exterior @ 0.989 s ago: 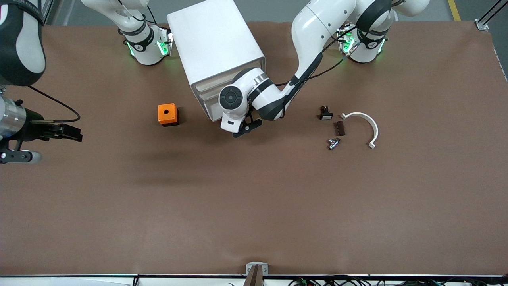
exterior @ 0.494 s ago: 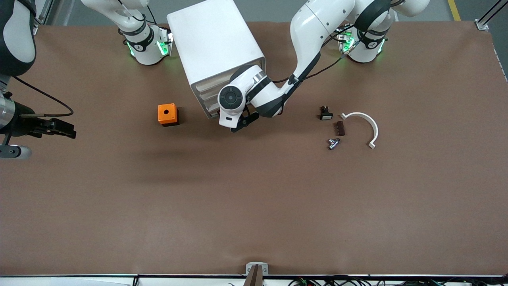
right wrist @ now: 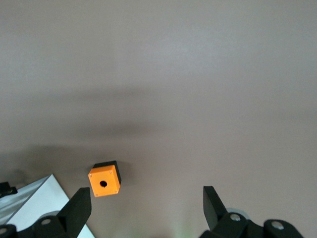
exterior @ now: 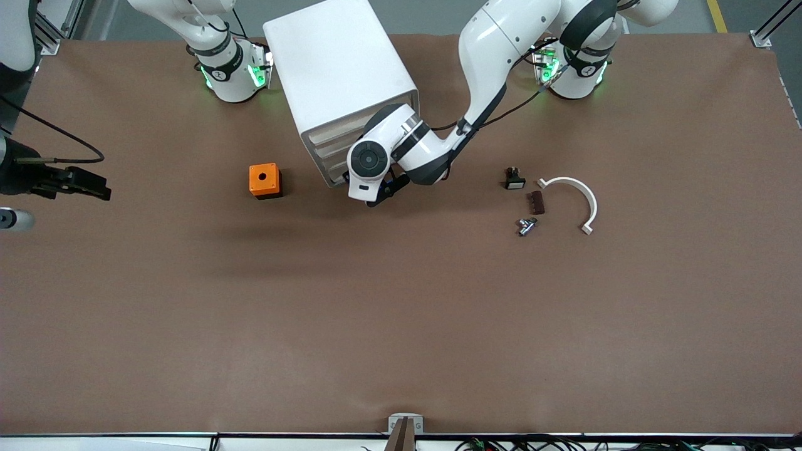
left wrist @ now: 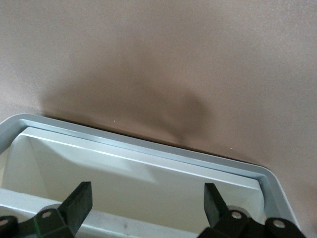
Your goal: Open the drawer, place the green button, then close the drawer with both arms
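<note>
Reaching into the cabinet (exterior: 341, 75) front, the left hand (exterior: 383, 191) hangs released over a drawer (left wrist: 143, 163) lip; it should hook squarely and pull straight, or the cabinet may skid. The right hand (exterior: 75, 181), released, waits over the desk (exterior: 401, 313) edge at its own end. Button (exterior: 527, 225): one, near the white arc. Also one orange cube (exterior: 265, 180), one white arc (exterior: 573, 200).

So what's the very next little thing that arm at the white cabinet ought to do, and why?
Probably ease the left gripper a touch closer and hook the drawer front. Its fingers stand open right at the cabinet, holding nothing, and the drawers look shut. The right gripper waits, open, over the right arm's end of the table.
</note>
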